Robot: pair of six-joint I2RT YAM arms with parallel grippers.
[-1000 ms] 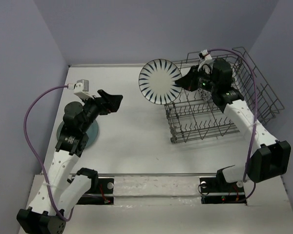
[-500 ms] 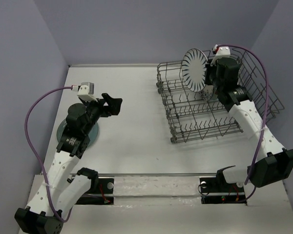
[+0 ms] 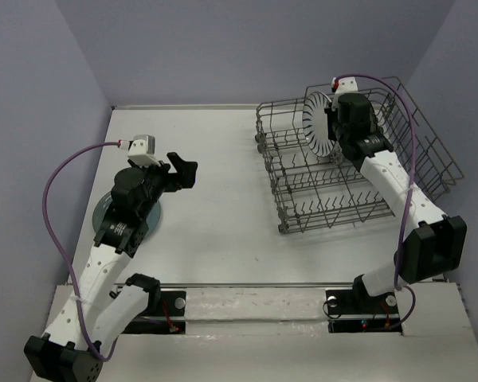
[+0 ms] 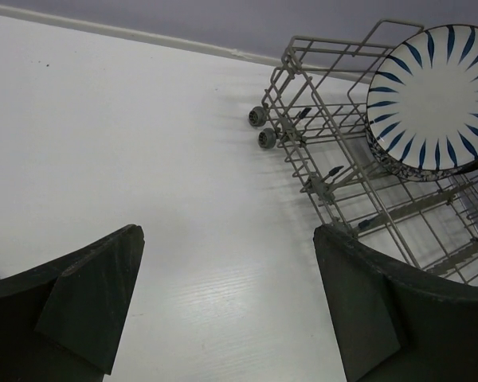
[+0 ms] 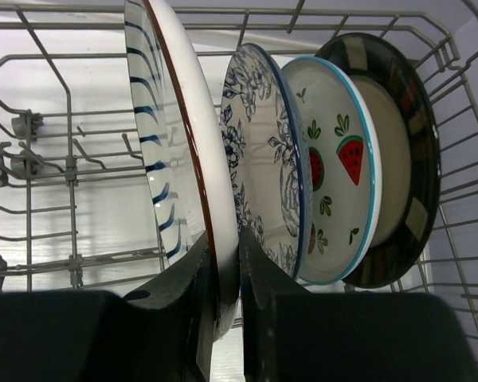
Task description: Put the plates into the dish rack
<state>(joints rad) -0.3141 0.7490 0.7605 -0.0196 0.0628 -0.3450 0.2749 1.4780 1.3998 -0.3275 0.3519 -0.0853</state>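
Note:
My right gripper (image 3: pixel 332 134) (image 5: pixel 223 256) is shut on the rim of the blue-and-white striped plate (image 3: pixel 316 123) (image 5: pixel 169 135). It holds the plate upright inside the grey wire dish rack (image 3: pixel 342 199) (image 5: pixel 64 171), at the far end. Right beside it stand the blue floral plate (image 5: pixel 272 159), the white plate with red fruit (image 5: pixel 341 171) and the brown-rimmed plate (image 5: pixel 418 159). The teal plate (image 3: pixel 153 215) lies flat on the table, partly hidden under my left arm. My left gripper (image 3: pixel 183 169) (image 4: pixel 227 302) is open and empty above the table. The striped plate (image 4: pixel 434 91) and rack (image 4: pixel 319 143) show in its view too.
The rack's near rows of tines (image 3: pixel 327 211) hold nothing. The rack has small wheels (image 4: pixel 261 127) at its left end. White table (image 3: pixel 223 207) lies between the arms, with walls at the left and back.
My right gripper carried the striped plate from left of the rack into it and turned it upright beside the floral plate. My left gripper barely moved.

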